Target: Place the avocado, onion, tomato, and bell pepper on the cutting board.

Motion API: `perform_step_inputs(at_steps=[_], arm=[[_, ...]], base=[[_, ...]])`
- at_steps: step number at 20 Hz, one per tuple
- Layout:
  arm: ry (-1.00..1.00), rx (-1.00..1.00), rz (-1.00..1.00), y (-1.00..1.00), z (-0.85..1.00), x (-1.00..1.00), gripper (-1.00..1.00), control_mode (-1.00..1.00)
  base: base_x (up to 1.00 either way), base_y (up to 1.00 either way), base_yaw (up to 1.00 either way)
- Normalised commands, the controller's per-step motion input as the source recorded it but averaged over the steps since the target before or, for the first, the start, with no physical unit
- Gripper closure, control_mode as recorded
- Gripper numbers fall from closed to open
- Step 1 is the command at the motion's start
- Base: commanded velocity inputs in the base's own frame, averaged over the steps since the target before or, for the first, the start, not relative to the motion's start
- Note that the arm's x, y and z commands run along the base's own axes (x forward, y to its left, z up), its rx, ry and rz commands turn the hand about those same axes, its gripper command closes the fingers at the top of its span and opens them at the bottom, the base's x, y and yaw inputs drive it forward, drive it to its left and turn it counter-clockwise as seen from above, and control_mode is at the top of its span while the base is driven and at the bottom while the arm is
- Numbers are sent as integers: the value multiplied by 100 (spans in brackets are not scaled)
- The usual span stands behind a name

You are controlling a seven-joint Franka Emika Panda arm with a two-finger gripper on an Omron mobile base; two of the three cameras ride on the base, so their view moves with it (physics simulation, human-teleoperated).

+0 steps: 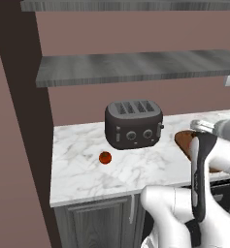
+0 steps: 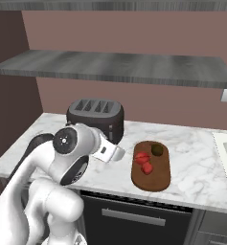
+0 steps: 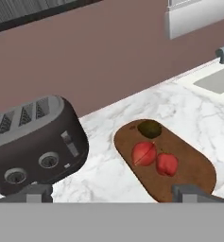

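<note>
End effector [image 3: 112, 194] sat nearest the hand camera — two dark finger tips [image 3: 34, 193] spread wide apart, nothing between them, hovering above the white marble worktop [image 3: 99, 172] between toaster and board. Flat dark reddish-brown oval wooden cutting board [image 3: 191, 165] lay on the worktop to the right of the dark four-slot toaster [image 3: 35, 142], near but apart from it. On the board: small dark olive egg-shaped avocado [image 3: 150, 128] at the far end, toward the wall; two red rounded pieces just in front of it, touching each other — the bigger red one [image 3: 144, 153] on the left, the smaller red one [image 3: 166, 164] on the right; which was tomato or pepper could not be told. In the left base view a small orange-red ball [image 1: 105, 157] rested on the worktop in front of the toaster, to its left, well apart from the board. Grey shelves [image 2: 110, 67] ran along the wall above. Sink [image 3: 217, 80] with faucet sat beyond the board's right side.
</note>
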Motion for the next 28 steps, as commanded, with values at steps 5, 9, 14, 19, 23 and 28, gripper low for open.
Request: perform_step_inputs(at_steps=[5, 9, 14, 19, 23, 28], arm=[[-2, -15, 1, 99, 31, -69, -100, -100], [4, -14, 0, 100, 30, -33, -100, -100], [2, -10, 5, 92, 3, -41, -100, -100], [0, 0, 9, 64, -12, -44, -100, -100], [4, 10, 14, 58, -7, -12, -100, -100], [18, 8, 23, 51, 0, 0, -100, -100]], base=[[0, 0, 0], [0, 0, 0], [0, 0, 0], [0, 0, 0], [0, 0, 0], [0, 0, 0]])
